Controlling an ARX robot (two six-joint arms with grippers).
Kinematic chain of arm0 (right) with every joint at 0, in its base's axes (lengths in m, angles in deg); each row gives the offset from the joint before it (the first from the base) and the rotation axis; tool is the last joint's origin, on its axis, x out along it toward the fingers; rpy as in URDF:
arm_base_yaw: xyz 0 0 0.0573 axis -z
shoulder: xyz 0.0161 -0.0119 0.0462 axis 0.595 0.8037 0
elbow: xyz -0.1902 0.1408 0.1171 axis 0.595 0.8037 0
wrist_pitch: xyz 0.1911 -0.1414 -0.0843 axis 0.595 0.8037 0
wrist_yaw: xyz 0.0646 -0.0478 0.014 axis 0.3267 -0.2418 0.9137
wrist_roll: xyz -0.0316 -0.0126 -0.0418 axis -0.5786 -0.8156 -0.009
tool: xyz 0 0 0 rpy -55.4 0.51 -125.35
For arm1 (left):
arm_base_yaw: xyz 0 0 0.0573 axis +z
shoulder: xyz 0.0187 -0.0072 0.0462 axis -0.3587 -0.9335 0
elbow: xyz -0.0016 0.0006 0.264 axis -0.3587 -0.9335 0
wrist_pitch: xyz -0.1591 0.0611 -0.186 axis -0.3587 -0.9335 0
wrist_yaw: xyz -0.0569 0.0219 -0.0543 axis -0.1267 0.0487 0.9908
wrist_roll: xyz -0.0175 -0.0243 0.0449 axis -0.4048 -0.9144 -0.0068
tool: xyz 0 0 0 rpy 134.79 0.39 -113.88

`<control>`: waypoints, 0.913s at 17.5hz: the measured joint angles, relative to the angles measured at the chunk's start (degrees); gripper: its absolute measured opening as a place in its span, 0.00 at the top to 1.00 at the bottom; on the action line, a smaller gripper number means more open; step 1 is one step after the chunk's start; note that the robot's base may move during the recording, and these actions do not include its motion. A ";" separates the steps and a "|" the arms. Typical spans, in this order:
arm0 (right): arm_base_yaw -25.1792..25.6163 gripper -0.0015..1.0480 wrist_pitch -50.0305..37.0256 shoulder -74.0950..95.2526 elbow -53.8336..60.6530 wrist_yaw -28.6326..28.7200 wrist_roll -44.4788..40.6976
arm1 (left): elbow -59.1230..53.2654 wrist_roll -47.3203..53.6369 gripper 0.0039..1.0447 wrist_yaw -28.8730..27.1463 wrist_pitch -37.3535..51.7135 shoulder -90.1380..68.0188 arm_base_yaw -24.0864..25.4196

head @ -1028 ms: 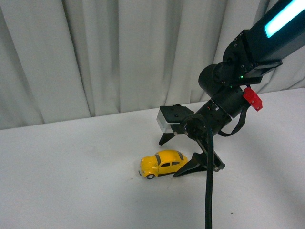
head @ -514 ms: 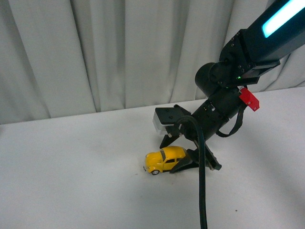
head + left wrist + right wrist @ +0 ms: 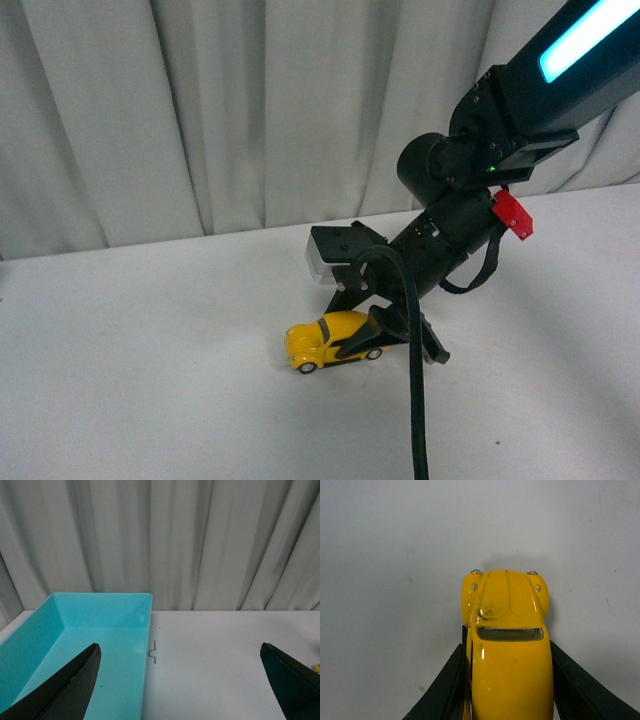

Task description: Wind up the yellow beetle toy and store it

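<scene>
The right gripper (image 3: pixel 342 328) — its arm slanting down from 2 o'clock — clasps the yellow beetle toy (image 3: pixel 312 341) on the white table (image 3: pixel 150 380), nose toward 8 o'clock.

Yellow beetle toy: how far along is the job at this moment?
Done: the right gripper grips the yellow beetle toy by its sides, wheels on the table. In hand: the winding, probably. Remaining: storing it in the turquoise bin, whose visible part is empty; the left gripper is open.

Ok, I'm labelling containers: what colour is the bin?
Turquoise; the bin shows best in the left wrist view.
</scene>
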 joint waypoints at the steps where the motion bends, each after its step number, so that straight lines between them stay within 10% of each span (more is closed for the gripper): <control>1: -0.55 0.60 -0.92 -0.55 0.96 0.52 1.09 | 0.00 0.02 0.06 0.00 0.00 0.00 0.00; 16: -0.61 0.60 -6.58 -3.06 7.43 -1.79 7.34 | 0.00 0.00 0.06 0.00 0.00 -0.02 0.00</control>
